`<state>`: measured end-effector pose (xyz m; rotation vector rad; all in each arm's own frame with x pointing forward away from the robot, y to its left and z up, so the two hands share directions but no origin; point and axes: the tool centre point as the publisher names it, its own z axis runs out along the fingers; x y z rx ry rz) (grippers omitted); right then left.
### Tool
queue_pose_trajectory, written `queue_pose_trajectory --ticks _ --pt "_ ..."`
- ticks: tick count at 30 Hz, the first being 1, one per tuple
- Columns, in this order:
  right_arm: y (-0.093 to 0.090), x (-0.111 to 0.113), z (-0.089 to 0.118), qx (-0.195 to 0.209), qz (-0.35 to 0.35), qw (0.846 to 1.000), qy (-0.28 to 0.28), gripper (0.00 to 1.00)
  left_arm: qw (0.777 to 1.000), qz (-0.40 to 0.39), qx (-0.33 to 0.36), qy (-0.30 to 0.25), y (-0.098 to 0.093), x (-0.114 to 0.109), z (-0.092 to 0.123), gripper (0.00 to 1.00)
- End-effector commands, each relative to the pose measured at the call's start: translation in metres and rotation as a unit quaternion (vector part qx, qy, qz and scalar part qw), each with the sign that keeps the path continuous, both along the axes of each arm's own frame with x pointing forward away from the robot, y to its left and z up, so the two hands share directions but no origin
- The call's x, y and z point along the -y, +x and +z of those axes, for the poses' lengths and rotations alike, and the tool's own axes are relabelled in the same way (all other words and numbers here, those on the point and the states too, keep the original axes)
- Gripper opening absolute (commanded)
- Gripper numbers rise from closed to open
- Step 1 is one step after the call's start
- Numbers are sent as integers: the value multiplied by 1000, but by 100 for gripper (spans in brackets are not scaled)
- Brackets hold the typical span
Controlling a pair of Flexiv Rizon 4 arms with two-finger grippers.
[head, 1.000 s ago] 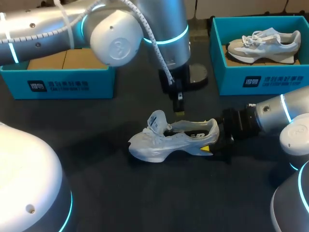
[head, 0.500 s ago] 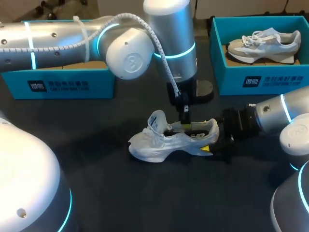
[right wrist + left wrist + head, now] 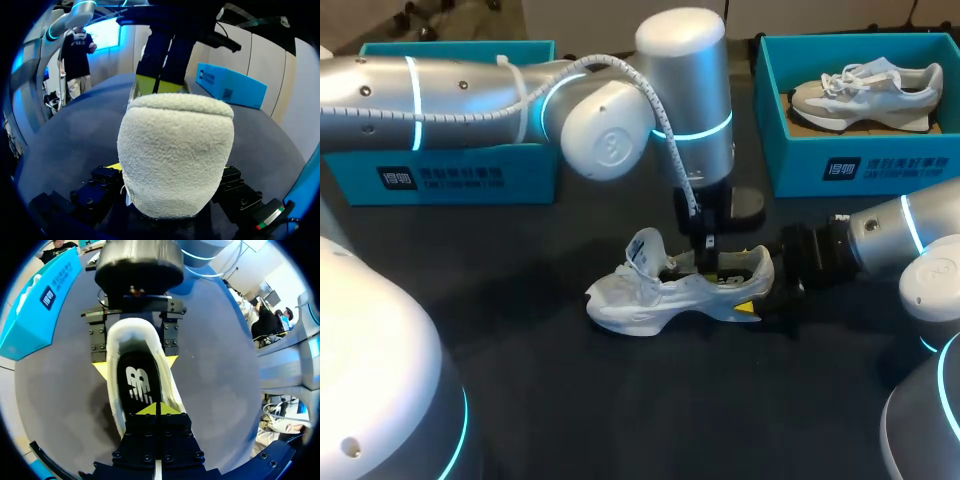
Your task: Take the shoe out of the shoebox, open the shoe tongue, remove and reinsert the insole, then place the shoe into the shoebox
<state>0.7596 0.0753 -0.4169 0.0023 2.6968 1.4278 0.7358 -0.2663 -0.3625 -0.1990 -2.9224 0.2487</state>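
Left hand (image 3: 160,408) lower, narrow, inside shoe (image 3: 640,300); right hand (image 3: 758,287) tight on heel (image 3: 175,150); shoeboxes (image 3: 860,165) behind.

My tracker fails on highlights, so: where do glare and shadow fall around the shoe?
Head view: glare on the left arm's shell; the shoe evenly lit, its shadow barely showing on the dark table. Left wrist view: the black insole ahead of the left pincer shows no glare. Right wrist view: the shoe bright, the right pincer shadowed beneath it.

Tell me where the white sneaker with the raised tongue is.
In the head view the white sneaker lies on the dark table near its middle, heel clamped by the right gripper, with the left gripper inside its opening.
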Motion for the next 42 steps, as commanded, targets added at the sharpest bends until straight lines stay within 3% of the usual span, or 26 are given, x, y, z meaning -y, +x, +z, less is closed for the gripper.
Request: queue_pose_trajectory --ticks 1,23,25,28,35,42 --pt "0 0 0 1 -1 1000 -1 0 1000 -5 -5 -2 2 -1 -9 0" --pt "0 0 0 1 -1 1000 -1 0 1000 -26 6 -4 -6 2 -30 0" --pt "0 0 0 1 -1 1000 -1 0 1000 -26 6 -3 -5 3 -32 18" --pt "0 0 0 1 -1 1000 -1 0 1000 -27 6 -3 -4 3 -34 28" --pt "0 0 0 1 -1 1000 -1 0 999 -30 10 -8 -2 4 -40 38" --pt "0 0 0 1 -1 1000 -1 0 999 -36 26 -17 -1 5 -50 33"
